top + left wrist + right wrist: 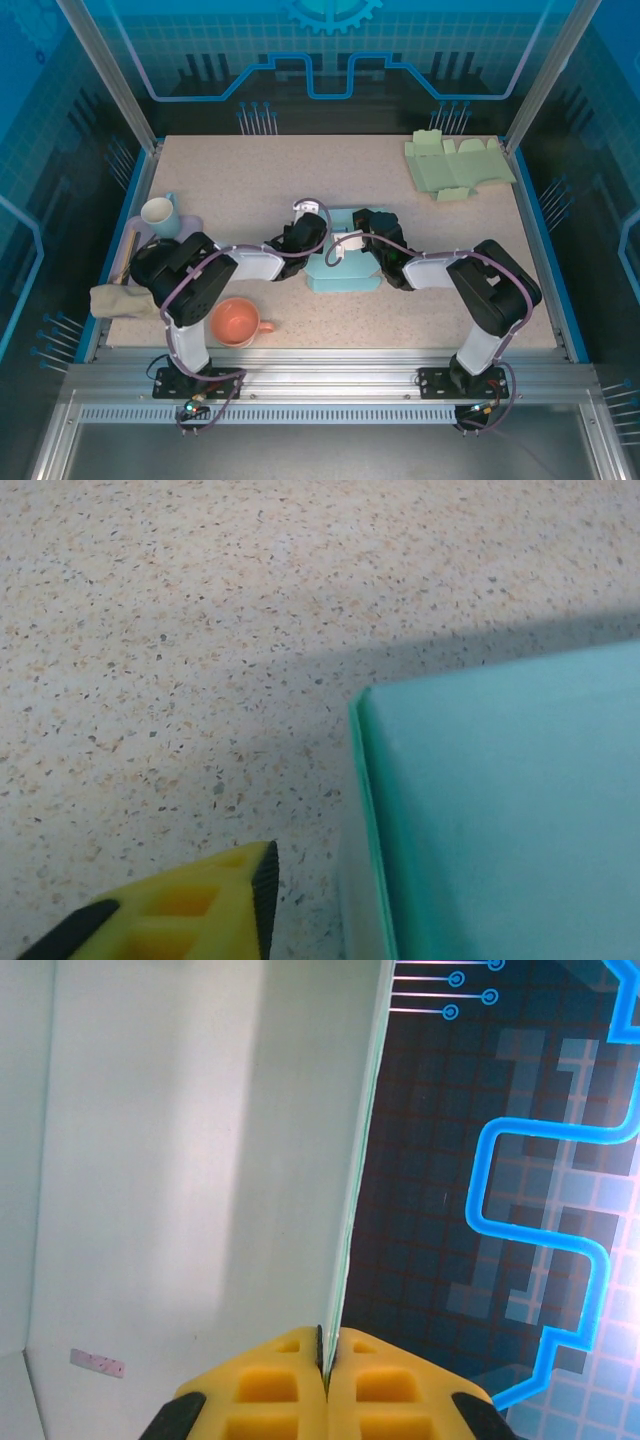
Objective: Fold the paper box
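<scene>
Right claw (324,1348) pinching paper box (200,1160) panel (pale teal), speckled table (150,630)

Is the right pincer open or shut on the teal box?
Shut. In the wrist view, the right pincer has its yellow fingers pressed together on a thin panel edge of the teal box.

Both arms bolted at near edge of tabletop (250,170), elbows pushed outward, forearms angling inward to meet mid-tabletop. At end of left arm, left gripper (318,232) sits low; one yellow finger (200,910) seen from wrist, jaw gap unclear. Opposite it, right gripper (358,232), yellow fingers (270,1380) pinched tight on thin wall of paper box (200,1160).
</scene>
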`<state>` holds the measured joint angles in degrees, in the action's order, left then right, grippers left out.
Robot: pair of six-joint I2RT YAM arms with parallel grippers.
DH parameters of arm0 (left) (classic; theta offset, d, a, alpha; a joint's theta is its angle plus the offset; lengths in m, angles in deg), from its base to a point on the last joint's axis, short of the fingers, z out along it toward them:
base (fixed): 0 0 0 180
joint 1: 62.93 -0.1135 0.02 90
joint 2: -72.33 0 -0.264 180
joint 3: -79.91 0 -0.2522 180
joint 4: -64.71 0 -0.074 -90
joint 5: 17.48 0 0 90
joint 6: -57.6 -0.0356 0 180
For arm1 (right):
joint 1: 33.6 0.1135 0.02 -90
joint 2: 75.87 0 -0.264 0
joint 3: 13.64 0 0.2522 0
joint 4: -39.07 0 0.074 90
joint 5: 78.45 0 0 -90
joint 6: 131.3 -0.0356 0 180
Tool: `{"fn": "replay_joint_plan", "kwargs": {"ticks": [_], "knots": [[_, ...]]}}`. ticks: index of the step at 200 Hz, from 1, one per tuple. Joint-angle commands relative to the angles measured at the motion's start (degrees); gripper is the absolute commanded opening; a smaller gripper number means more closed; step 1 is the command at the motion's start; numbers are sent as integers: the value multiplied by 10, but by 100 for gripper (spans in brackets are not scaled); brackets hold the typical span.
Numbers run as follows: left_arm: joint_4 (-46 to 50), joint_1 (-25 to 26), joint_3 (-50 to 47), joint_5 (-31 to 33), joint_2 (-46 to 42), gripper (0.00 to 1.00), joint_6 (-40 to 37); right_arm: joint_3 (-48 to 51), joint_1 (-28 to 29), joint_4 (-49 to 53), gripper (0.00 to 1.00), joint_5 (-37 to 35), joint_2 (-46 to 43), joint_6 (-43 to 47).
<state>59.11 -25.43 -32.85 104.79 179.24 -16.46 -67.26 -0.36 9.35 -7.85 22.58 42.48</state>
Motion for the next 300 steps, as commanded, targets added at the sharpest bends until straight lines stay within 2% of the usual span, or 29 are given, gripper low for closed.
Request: {"fn": "replay_joint_plan", "kwargs": {"ticks": [1, 20, 42, 71, 216, 270, 300], "knots": [[14, 2, 25, 29, 15, 22, -1, -8, -7, 24, 0, -1, -8, -15], [18, 2, 27, 44, 18, 19, 7, -8, -6, 29, 1, 5, -17, -28], [21, 1, 25, 61, 20, 16, 9, -10, -10, 61, 10, 29, -38, -57], [-16, 1, 4, 50, 19, 16, -11, -9, -23, 76, 21, 57, -63, -95], [-48, 0, 17, 71, 60, 15, -47, 9, -61, 129, 33, 163, -163, -188], [-55, 0, 17, 64, 66, 15, -55, 4, -86, 139, 38, 212, -244, -335], [-59, 1, 18, 65, 66, 15, -54, -3, -101, 154, 39, 208, -283, -424]]}}
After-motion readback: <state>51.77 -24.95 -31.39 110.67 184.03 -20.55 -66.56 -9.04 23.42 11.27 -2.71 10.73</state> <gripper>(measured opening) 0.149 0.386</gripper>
